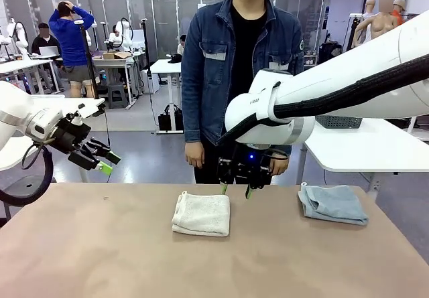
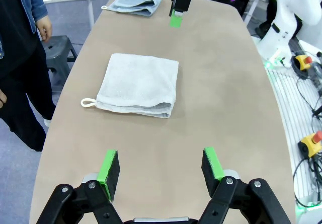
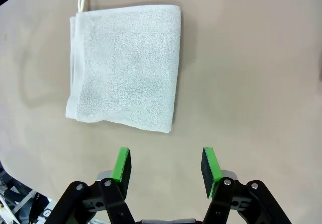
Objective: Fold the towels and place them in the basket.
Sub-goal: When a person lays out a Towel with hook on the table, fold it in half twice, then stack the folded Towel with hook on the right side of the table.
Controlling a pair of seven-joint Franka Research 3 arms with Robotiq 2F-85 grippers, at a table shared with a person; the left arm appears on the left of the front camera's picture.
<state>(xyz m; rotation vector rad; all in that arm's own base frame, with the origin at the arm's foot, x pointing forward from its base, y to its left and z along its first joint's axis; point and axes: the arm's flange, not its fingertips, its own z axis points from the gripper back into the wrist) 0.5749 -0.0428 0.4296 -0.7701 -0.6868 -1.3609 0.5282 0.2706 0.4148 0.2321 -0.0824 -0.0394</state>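
Note:
A folded cream-white towel (image 1: 201, 213) lies mid-table, its loop (image 2: 87, 102) pointing toward the person's side. A folded pale blue-grey towel (image 1: 333, 203) rests at the table's right. My right gripper (image 1: 236, 189) hovers open well above the table, beside the cream towel's (image 3: 126, 65) far right corner, with nothing between its fingers (image 3: 121, 164). My left gripper (image 1: 100, 161) is raised off the table's left end, open and empty, looking along the table at both towels (image 2: 138, 84) (image 2: 133, 2). A dark mesh basket (image 1: 338, 121) shows partly behind my right arm, on the white side table.
A person in a denim jacket (image 1: 234, 57) stands at the far edge with hands (image 1: 194, 154) hanging down. The white side table (image 1: 362, 147) stands to the right. Bare tabletop (image 1: 100, 244) spreads across the near and left parts.

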